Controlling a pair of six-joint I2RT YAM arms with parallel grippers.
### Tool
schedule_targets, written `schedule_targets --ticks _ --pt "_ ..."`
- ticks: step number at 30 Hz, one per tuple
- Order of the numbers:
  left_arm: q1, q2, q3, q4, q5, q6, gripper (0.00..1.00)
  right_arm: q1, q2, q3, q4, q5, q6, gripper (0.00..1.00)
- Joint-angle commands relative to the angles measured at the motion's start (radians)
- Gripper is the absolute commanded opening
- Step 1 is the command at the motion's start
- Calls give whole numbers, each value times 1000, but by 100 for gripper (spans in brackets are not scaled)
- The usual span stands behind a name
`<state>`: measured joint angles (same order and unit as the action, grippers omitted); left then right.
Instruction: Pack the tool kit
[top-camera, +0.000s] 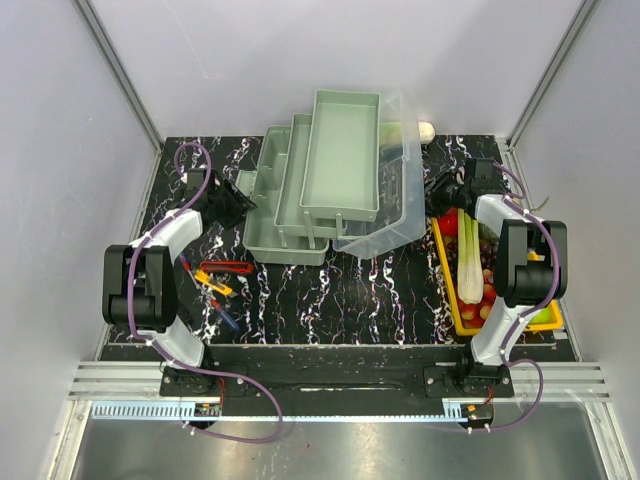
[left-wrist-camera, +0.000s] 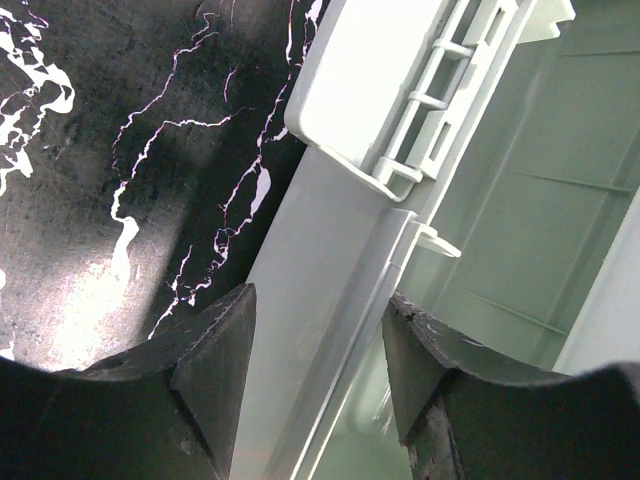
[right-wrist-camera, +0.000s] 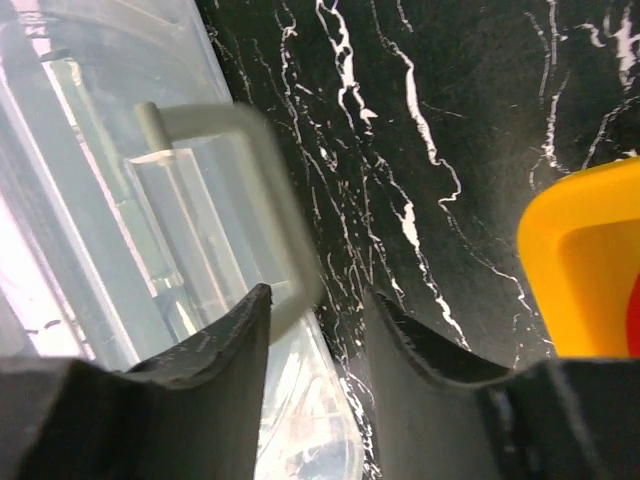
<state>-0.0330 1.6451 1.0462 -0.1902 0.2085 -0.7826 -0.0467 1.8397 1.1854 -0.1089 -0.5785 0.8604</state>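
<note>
The tool box (top-camera: 320, 190) sits open at the middle back of my desk (top-camera: 350, 290), green trays (top-camera: 340, 150) fanned out. My left pincer (left-wrist-camera: 315, 380) is apart, straddling its wall. My right pincer (right-wrist-camera: 315, 340) is apart around the lid handle (right-wrist-camera: 250, 190). Hand tools (top-camera: 218, 282) lie near my left arm.

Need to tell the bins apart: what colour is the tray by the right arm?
Yellow tray, clearest in the top external view.

Tool kit (top-camera: 330, 180) mid-table — hand tools (top-camera: 220, 280) left-front, vegetable tray (top-camera: 447, 275) right.
</note>
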Motion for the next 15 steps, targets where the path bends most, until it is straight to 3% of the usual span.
schedule_targets --ticks 1,10,15 --pt "13 32 2 -69 -29 32 56 16 -45 16 8 15 -38 50" --pt "13 35 -11 -63 -21 26 56 16 -121 -6 -38 101 -67 54" --pt "13 33 -29 -45 -14 20 56 16 -151 2 -70 143 -115 37"
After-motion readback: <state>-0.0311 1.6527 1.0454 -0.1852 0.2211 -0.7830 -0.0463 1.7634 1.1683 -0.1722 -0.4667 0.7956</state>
